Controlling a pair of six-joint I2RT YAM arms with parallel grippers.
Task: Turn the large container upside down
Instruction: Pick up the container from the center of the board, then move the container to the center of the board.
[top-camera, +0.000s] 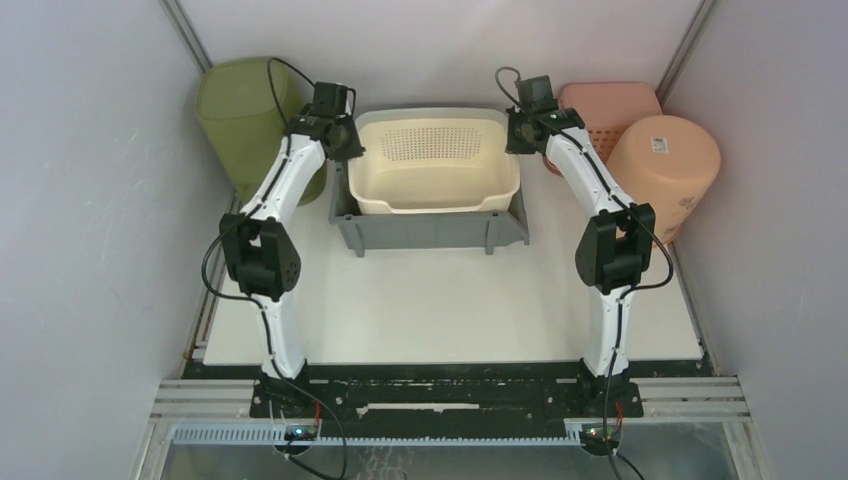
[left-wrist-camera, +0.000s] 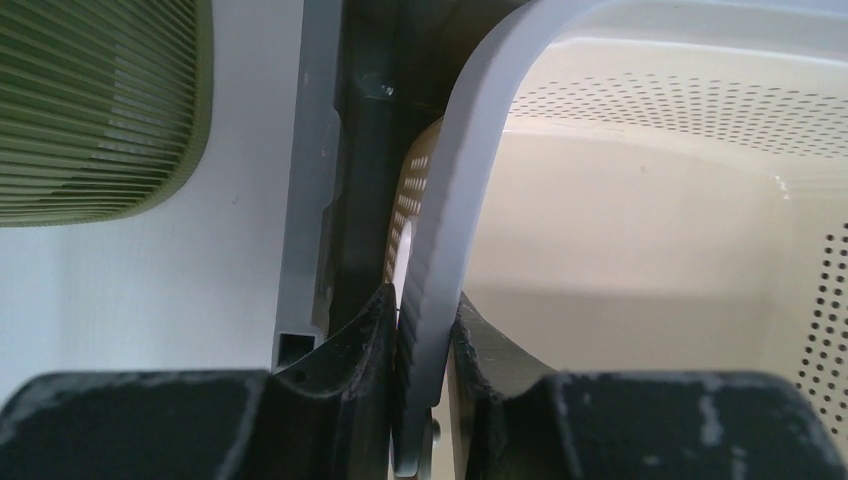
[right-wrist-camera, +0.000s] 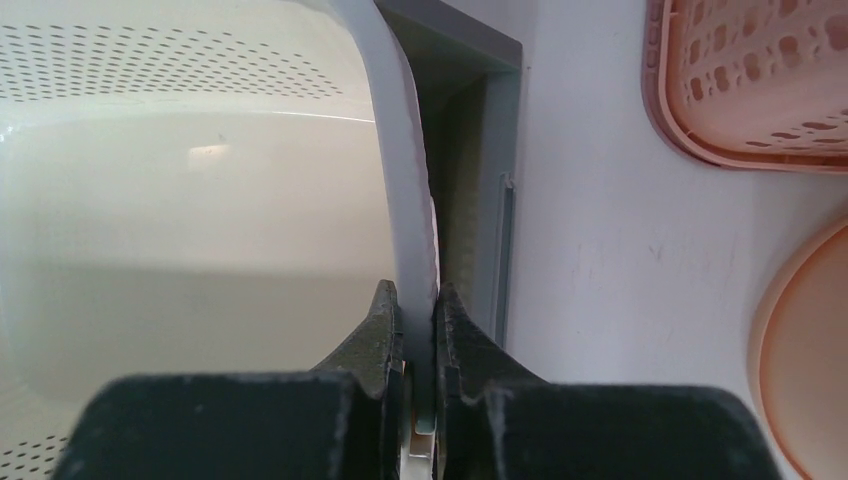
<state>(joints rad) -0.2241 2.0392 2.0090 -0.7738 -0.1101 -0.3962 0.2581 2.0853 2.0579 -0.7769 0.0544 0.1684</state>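
White table (top-camera: 450, 310) spreads out ahead of me, and at its far middle sits a grey bin (top-camera: 430, 232). Nested inside it, right way up with its mouth to the ceiling, is the cream container (top-camera: 435, 165), its back wall dotted with small holes. At the far left corner a green ribbed bin (top-camera: 240, 110) stands near my left arm. At the far right a peach bucket (top-camera: 665, 165) stands upside down, with a pink perforated basket (top-camera: 610, 100) behind it.

My left gripper (left-wrist-camera: 425, 312) is at the container's left rim, one finger inside the wall and one outside, both pressing the pale edge between them. My right gripper (right-wrist-camera: 418, 300) is at the opposite rim, its fingers (right-wrist-camera: 385, 330) pinched tight on that thin edge, the grey bin's wall just beside them.
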